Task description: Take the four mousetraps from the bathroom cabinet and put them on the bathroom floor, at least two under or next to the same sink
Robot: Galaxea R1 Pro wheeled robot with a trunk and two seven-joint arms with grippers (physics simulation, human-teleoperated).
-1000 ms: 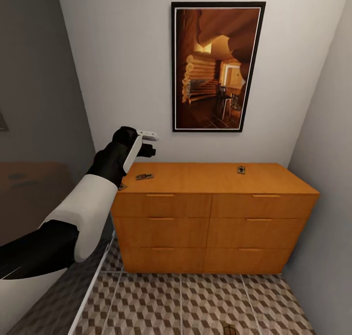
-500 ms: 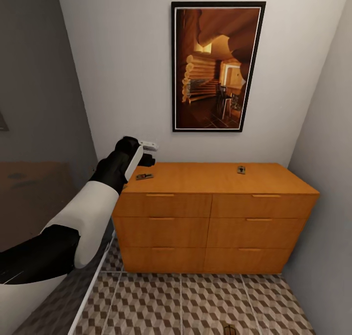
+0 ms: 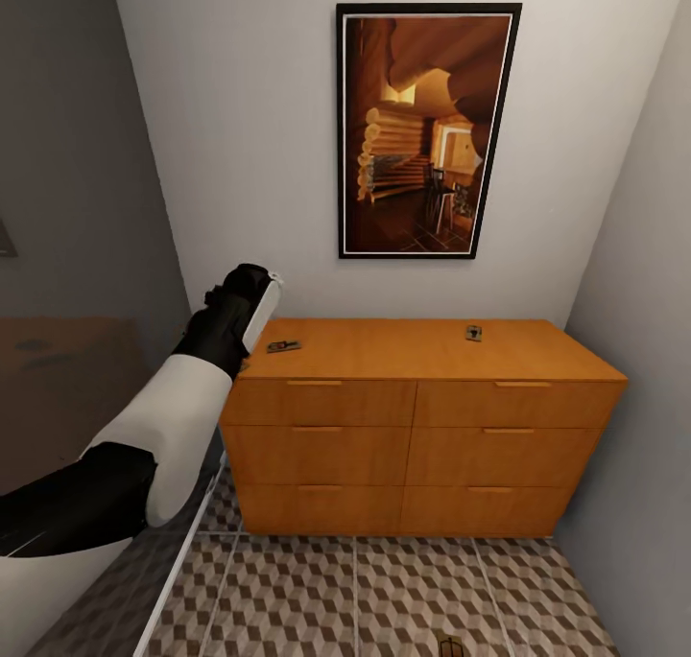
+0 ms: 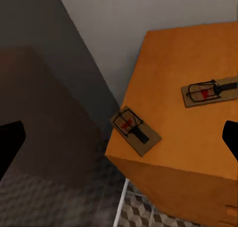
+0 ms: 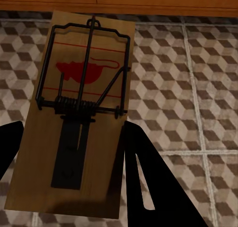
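Orange-brown wood: one cabinet (image 3: 422,417), six drawers with slim bar handles, against the wall at 12 o'clock, on the cube-patterned bathroom floor (image 3: 384,590). One framed picture (image 3: 427,129) on the wall above.

Four mousetraps across the views. Three on the cabinet top:
- corner trap (image 4: 135,130) at the top's front corner, on the 9 o'clock end, seen from the left wrist;
- second trap (image 3: 283,346), just inward of the first, toward 3 o'clock;
- third trap (image 3: 473,333), well apart, near the back edge at about 1 o'clock from the top's middle.

Fourth trap (image 5: 82,113) seen from the right wrist, above the floor tiles, in front of the cabinet's base.

Two pincers. Left gripper (image 4: 124,135) spread wide, released, empty, touching nothing, poised over the corner trap. Right gripper (image 5: 74,162) clenched on the fourth trap, one dark finger (image 5: 144,182) pressed against the board's long edge.

Each trap a flat tan wooden board with a dark wire bar and coiled spring. Red mouse outline printed on the held one.
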